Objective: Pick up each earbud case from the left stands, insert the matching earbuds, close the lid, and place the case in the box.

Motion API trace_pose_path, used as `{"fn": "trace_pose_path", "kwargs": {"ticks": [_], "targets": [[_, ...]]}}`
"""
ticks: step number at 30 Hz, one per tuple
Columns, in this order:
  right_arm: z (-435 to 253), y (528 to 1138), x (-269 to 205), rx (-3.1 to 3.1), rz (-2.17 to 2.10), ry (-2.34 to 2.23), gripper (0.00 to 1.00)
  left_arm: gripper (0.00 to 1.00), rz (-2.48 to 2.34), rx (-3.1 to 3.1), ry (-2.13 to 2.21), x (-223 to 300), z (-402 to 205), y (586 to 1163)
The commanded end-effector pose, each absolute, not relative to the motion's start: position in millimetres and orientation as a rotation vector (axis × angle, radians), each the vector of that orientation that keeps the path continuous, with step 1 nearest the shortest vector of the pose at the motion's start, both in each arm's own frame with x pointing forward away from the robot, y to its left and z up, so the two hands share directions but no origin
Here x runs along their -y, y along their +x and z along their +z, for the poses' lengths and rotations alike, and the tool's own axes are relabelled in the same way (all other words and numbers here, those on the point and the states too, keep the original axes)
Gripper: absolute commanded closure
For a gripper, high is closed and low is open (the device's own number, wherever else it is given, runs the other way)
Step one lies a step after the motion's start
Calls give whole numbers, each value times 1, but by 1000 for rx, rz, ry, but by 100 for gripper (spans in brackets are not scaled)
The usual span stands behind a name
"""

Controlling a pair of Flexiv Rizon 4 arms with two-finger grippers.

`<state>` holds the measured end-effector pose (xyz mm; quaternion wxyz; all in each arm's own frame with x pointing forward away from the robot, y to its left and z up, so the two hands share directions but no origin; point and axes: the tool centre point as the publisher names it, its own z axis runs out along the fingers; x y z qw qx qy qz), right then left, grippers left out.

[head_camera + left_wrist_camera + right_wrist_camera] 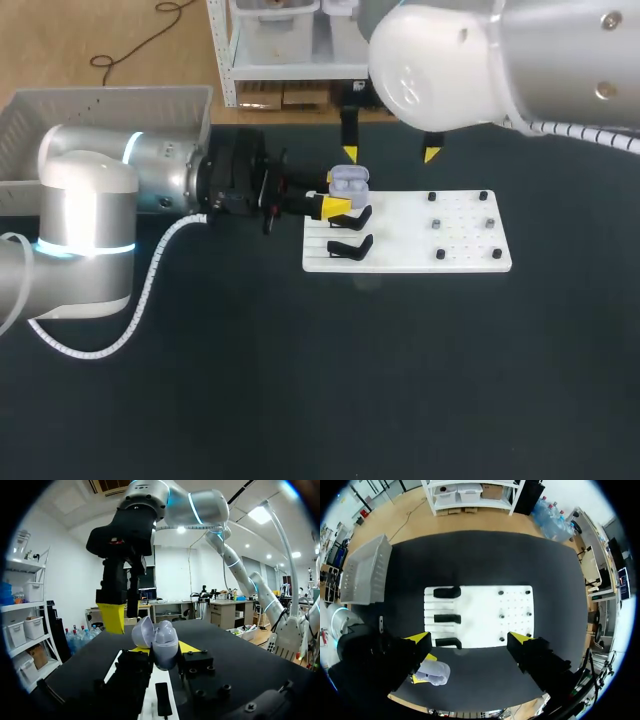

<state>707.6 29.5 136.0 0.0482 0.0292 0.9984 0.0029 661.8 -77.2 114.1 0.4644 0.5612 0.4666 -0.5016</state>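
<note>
My left gripper (338,198) reaches in from the left and is shut on a lavender earbud case (349,182), held over the left end of the white board (405,262). The case (165,635) has its lid open between the yellow tips of the left gripper (161,652). My right gripper (390,154) hangs open just behind and above the case, fingers spread wide. Seen from the left wrist, the right gripper (124,612) hangs just beyond the case. From the right wrist, the right gripper (469,640) looks down on the board (480,605). There the case (434,672) lies off to one side.
Black stands (350,247) (446,617) line the board's left part. Several small dark pieces (437,224) sit on its right half. A grey slotted bin (100,110) (365,570) stands at the table's far left. Dark table surface lies in front of the board.
</note>
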Motion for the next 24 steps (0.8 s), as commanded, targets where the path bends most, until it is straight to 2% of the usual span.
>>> {"fn": "trace_pose_path", "kwargs": {"ticks": [1,18,24], "targets": [[133,702,-24,-3058,40,81,0,100,-1227,-1146,1376,77,114,660],[141,679,-32,-3081,85,-17,0,100,-1227,-1146,1376,77,114,660],[178,670,-21,-2896,189,7,0,100,-1227,-1146,1376,77,114,660]]}}
